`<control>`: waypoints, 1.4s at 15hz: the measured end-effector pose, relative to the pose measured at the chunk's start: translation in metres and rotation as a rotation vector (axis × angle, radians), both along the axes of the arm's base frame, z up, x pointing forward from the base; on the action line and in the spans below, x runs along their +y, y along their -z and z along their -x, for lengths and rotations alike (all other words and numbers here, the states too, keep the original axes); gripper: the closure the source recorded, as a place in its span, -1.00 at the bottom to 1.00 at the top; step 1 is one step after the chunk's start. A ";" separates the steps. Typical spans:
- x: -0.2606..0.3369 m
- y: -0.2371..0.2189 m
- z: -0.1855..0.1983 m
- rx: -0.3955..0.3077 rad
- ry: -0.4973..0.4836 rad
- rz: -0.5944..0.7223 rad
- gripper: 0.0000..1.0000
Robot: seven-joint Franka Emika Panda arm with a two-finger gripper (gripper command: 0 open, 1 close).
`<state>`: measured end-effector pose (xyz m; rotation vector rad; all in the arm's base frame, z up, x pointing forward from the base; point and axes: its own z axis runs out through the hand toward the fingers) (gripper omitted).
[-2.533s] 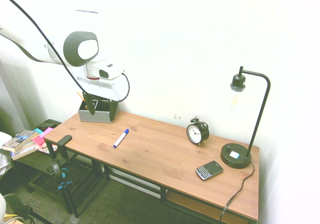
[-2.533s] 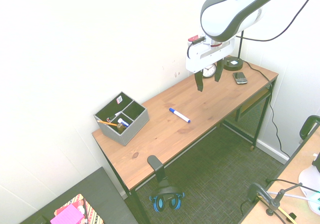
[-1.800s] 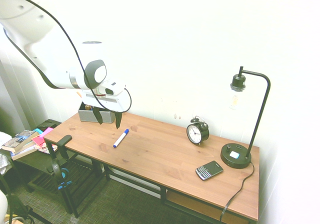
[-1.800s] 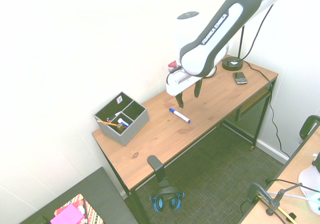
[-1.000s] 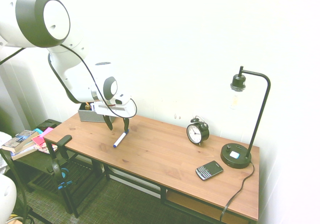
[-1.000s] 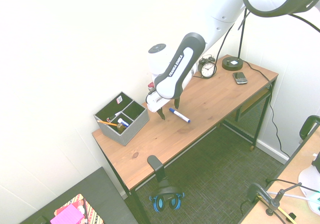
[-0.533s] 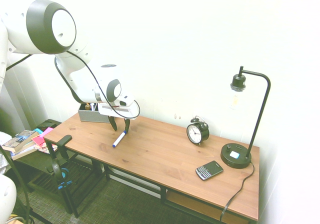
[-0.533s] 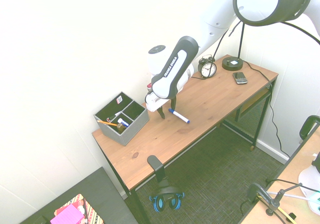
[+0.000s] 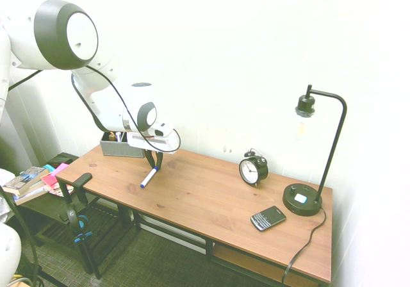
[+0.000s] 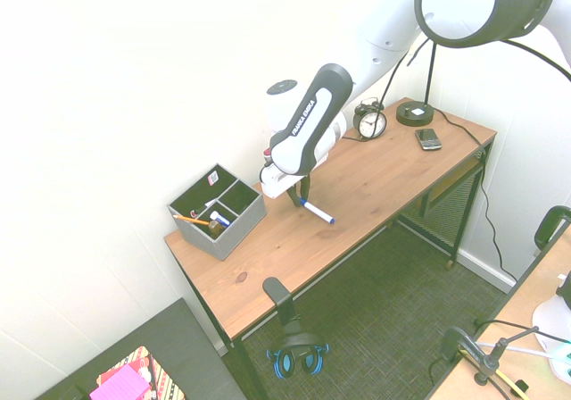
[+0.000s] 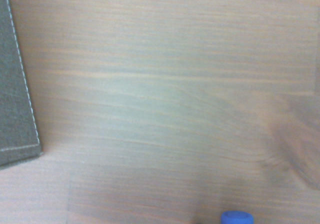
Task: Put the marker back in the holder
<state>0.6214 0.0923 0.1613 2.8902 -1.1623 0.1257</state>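
First exterior view: gripper (image 9: pixel 154 166) is low over the desk (image 9: pixel 205 188), at one end of the marker (image 9: pixel 148 177); cannot tell whether it is pinching it. Marker lies outside the grey holder (image 10: pixel 241 232), near it. Second exterior view: orange pencil (image 10: pixel 191 220) in holder. Wrist view: blue marker end and holder's stitched edge visible.

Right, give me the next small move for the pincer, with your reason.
I'd finish closing the pincer and check the grip before lifting. Its fingertips are at the capped end of the marker, close together around it as far as I can tell, while the rest lies along the desk, outside the grey holder.
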 end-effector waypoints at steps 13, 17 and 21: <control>0.083 -0.116 0.002 -0.068 -0.086 -0.043 1.00; 0.126 -0.137 0.016 -0.106 -0.108 -0.017 1.00; 0.142 -0.142 0.015 -0.312 -0.086 -0.082 1.00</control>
